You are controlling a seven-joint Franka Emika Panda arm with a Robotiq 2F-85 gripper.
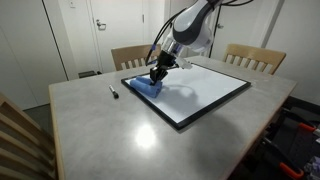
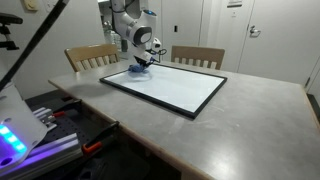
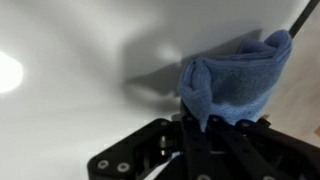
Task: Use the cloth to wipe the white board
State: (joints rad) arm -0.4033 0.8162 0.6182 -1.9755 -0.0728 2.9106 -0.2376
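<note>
Cloth (image 3: 235,80) pinched tight in jaws, down at a corner of the white board (image 1: 205,92). Best bet: steady pressure, long strokes w/o lifting.

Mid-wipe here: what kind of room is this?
Probably an office or lab meeting room: a grey table with wooden chairs around it, and plain white doors behind.

The arm (image 1: 196,24) was built of rounded, glossy white segments with darker bands at the joints. Its gripper (image 1: 158,72) was matte black, with dark fingers (image 3: 193,138) and small round screws (image 3: 103,165) sunk into the housing.
</note>
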